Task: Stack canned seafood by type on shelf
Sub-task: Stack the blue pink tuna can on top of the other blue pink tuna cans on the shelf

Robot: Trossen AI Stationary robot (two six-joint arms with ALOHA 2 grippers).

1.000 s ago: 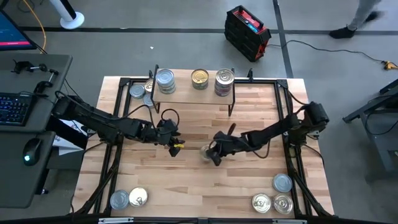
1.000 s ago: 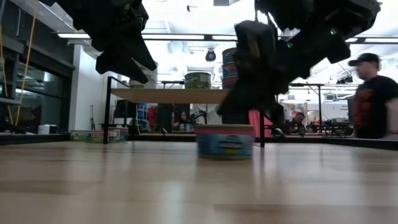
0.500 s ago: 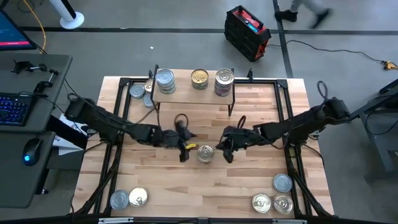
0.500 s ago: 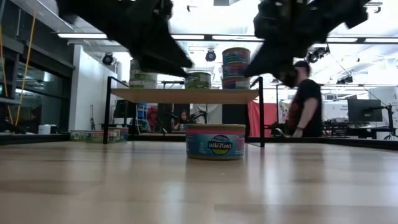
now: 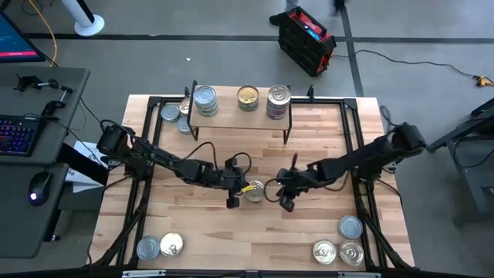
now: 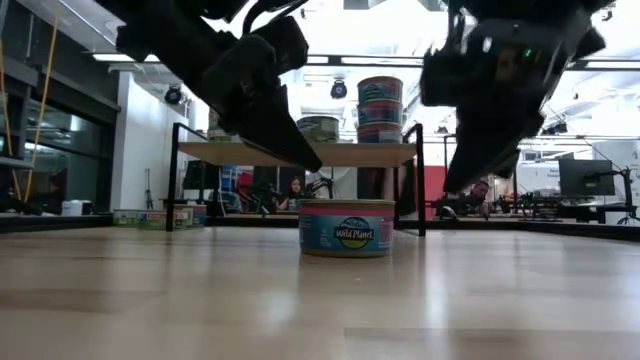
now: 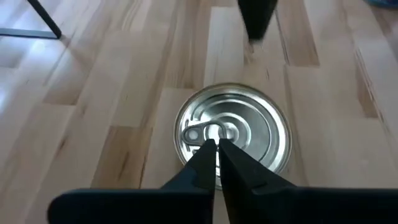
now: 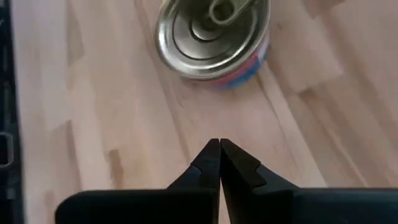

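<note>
Metal, short and round, the silver-lidded tin (image 5: 254, 191) sits near the middle of the wooden table (image 5: 324, 232), well short of the shelf (image 5: 239, 114) at the far edge. It looks rigid, fairly dense and smooth-sided, so a grip across its labelled wall seems safer than the slick lid. The left gripper (image 5: 235, 189) hovers over the lid, fingers pressed together on nothing. The right gripper (image 5: 284, 194), also pressed together, waits just beside the tin. A second ago the left fingers were spread and farther off; the right arm has backed away.
</note>
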